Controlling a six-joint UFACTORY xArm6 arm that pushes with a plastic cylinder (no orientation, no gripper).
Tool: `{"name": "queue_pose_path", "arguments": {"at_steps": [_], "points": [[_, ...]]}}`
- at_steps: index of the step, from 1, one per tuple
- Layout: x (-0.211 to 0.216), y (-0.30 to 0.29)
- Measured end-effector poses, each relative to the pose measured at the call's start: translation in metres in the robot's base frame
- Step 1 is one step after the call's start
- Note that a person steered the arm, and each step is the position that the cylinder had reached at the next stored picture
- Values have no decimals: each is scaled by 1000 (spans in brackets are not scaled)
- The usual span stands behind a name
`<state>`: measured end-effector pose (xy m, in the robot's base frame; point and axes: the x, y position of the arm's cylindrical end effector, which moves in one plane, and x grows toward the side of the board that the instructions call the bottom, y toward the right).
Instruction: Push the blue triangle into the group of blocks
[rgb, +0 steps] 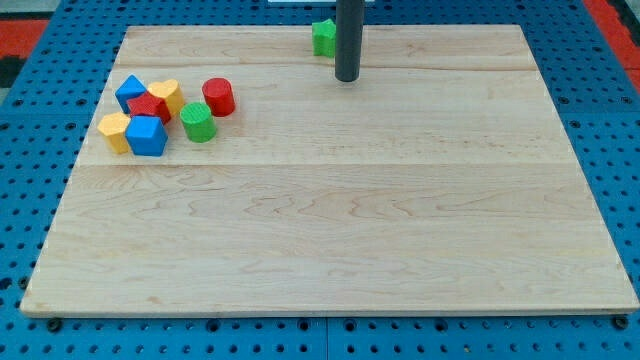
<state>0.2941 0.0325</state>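
A blue block (129, 90) that looks triangular lies at the view's left, at the upper left edge of a cluster. It touches a red block (148, 107). A yellow block (168, 93), a second yellow block (115, 131), a blue cube-like block (147, 136), a green cylinder (198, 121) and a red cylinder (219, 96) make up the rest of the cluster. My tip (347, 78) rests on the board near the view's top centre, far to the right of the cluster. A green block (322, 37) sits just left of and behind the rod, partly hidden by it.
The wooden board (330, 240) lies on a blue pegboard (30, 150). The green block stands close to the board's top edge.
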Motion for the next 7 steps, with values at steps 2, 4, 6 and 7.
{"name": "queue_pose_path", "arguments": {"at_steps": [2, 4, 6, 7], "points": [[0, -29], [-2, -143], [-15, -277], [-15, -336]]}}
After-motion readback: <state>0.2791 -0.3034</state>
